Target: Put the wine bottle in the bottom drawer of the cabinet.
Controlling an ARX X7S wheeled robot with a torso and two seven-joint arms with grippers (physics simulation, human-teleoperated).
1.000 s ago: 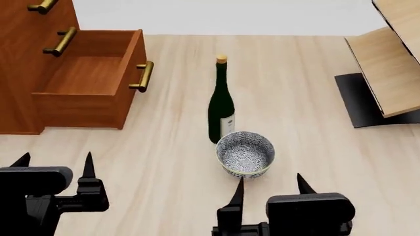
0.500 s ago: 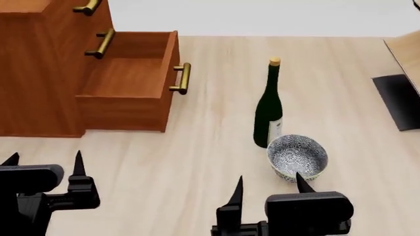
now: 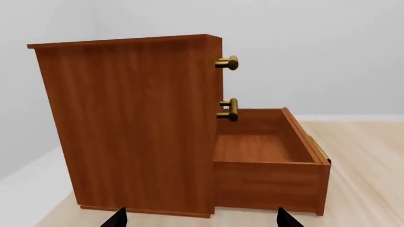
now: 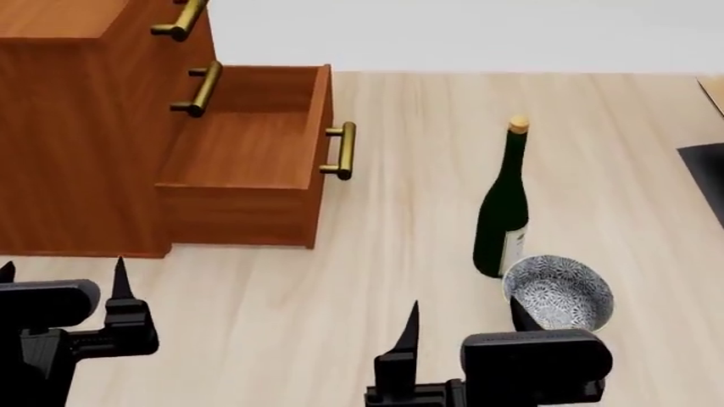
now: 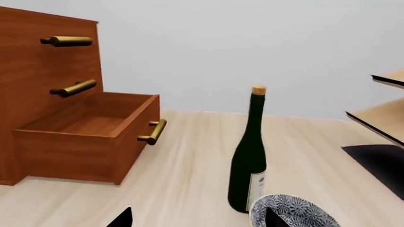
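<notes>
Change: view has swung left since a moment ago, showing more of the reddish-brown wooden cabinet (image 4: pixel 80 127)
Bottom drawer (image 4: pixel 243 161): open, empty
Dark green glass wine bottle (image 4: pixel 503 212): upright, touching patterned bowl (image 4: pixel 558 292)
Left claw (image 4: pixel 63 284), right claw (image 4: pixel 464 326): spread open, empty; the grasp is not begun

Pale wood tabletop (image 4: pixel 408 220)
Cabinet (image 4: pixel 80 127) stands far left; wine bottle (image 4: pixel 504 212) upright at right, patterned bowl (image 4: pixel 558 292) just beside it, nearer.

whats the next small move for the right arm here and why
Probably reach the right tool forward toward the wine bottle and grip it: it stands upright and untouched just behind the bowl, the tool is open and empty, and the bottom drawer already stands open.
</notes>
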